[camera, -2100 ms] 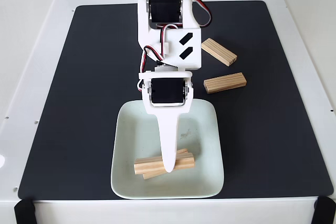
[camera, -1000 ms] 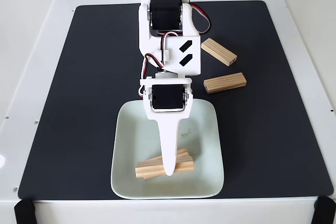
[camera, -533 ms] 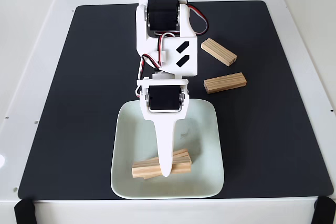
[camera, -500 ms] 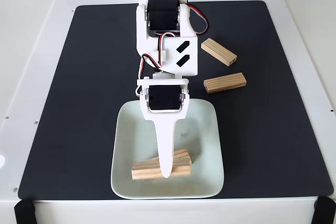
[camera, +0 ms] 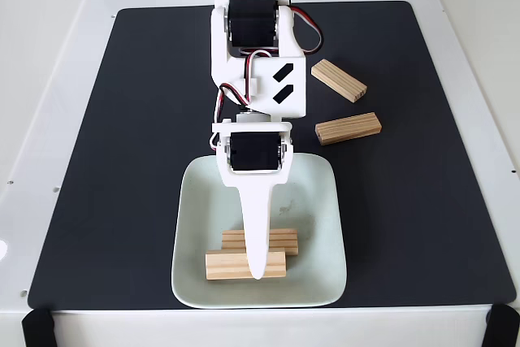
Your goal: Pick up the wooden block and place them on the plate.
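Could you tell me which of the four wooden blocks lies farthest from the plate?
The tilted block at upper right on the black mat. The other mat block lies nearer the plate, and two blocks rest on it.

I see myself through one fixed view, mounted high and opposite my base, tilted steeply down at the table (camera: 49, 54). My arm enters from the top edge and reaches toward the camera, so my gripper (camera: 255, 270) sits low in the picture, nearest the lens. The frame is wide enough to take in the whole black mat (camera: 122, 160) around my hand, with the table's white margins on every side beyond it.
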### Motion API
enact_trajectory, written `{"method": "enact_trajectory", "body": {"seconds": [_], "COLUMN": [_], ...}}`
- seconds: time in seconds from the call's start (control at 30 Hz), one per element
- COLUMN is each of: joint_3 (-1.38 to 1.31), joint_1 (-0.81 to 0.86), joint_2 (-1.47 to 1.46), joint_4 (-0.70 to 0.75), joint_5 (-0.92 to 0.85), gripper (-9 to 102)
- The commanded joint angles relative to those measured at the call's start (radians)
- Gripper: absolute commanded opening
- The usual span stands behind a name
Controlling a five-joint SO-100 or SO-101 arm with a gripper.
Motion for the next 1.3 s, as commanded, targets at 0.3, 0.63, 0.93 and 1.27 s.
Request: {"method": "enact_trajectory", "body": {"seconds": [0.3,0.63,0.93,1.27], "joint_3": [0.359,1.003,1.509,1.795], "joint_1": [-0.032,-0.074,-0.086,-0.086], "joint_2": [0.482,1.040,1.442,1.706], "joint_4": [0.104,0.130,0.143,0.143], "joint_5": [-0.002,-0.008,-0.198,-0.239], "gripper": [20,19,17,0]}}
